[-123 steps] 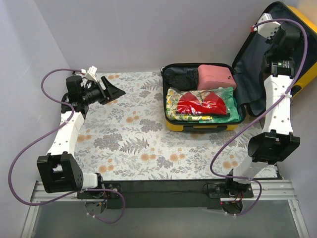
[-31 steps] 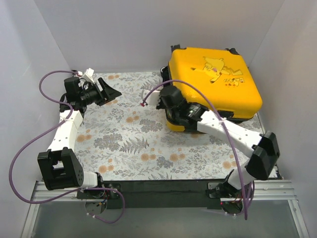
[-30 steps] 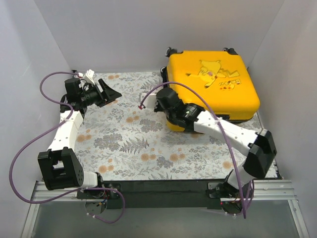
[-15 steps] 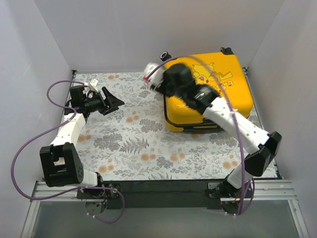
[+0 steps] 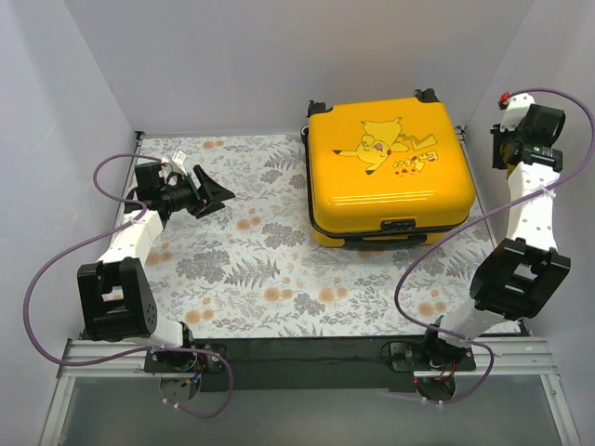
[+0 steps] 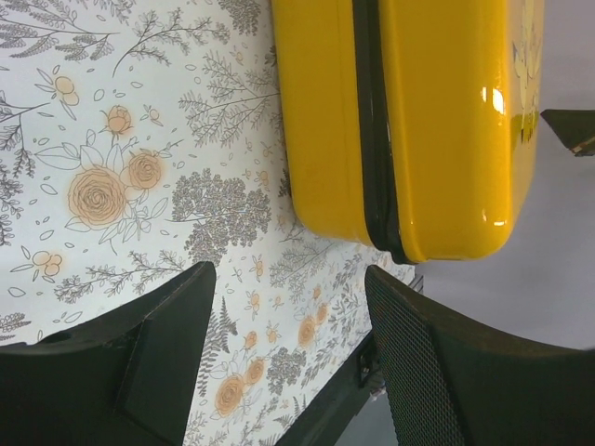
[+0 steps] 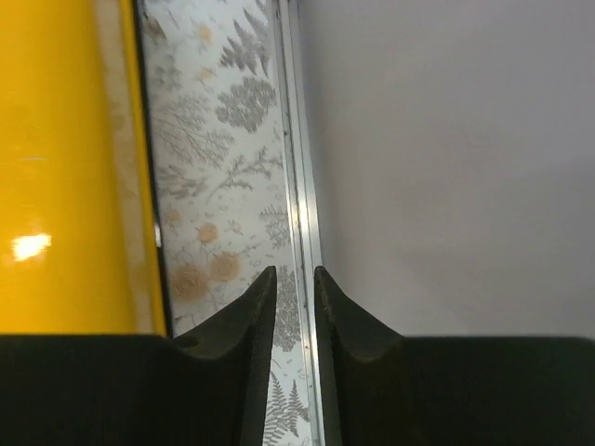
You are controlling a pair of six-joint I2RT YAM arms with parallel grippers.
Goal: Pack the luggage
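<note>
The luggage [image 5: 389, 172] lies flat and closed at the far right corner of the tabletop [image 5: 251, 269], its Pikachu cartoon [image 5: 367, 146] facing up. The left hand [image 6: 286, 279] hovers near the far left edge with its fingers spread wide and empty. The right hand [image 7: 295, 271] hangs raised over the right edge beside the luggage, its fingers nearly together, a thin gap between them, pinching nothing.

1. The luggage [image 5: 386, 172] lies flat on the desk [image 5: 279, 279], at its far right corner.
2. The left jaws hang over the far left corner, well apart.
3. The right jaws hang above the right edge.
</note>
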